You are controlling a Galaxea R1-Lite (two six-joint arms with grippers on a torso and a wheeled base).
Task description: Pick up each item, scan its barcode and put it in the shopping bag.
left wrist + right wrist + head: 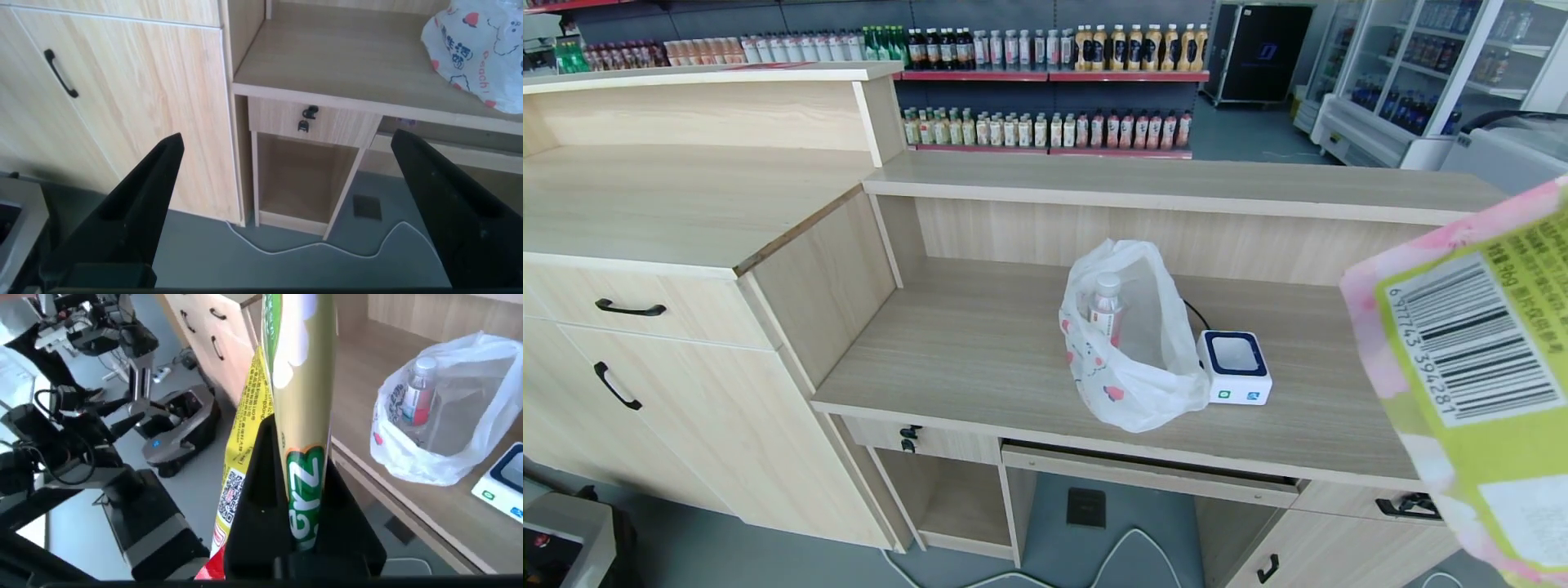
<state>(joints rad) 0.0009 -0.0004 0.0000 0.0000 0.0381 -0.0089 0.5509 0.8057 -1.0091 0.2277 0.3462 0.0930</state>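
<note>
The snack packet, pink and green, is held up at the robot's right, close to the head camera and over the right end of the counter, with its barcode face turned toward that camera. The right gripper pinches it: in the right wrist view the packet stands edge-on between the two dark fingers, which press on its flat sides while its long body rises away from them. The left gripper hangs low in front of the counter with its fingers spread wide and nothing between them, facing the small locked drawer and the open compartment under it.

On the counter the white shopping bag stands with its mouth open. Inside it a clear bottle with a pale cap stands upright against the bag's left side. The white scanner sits just beside the bag on its right, the bag's plastic touching its edge, with a dark cable leading off behind
</note>
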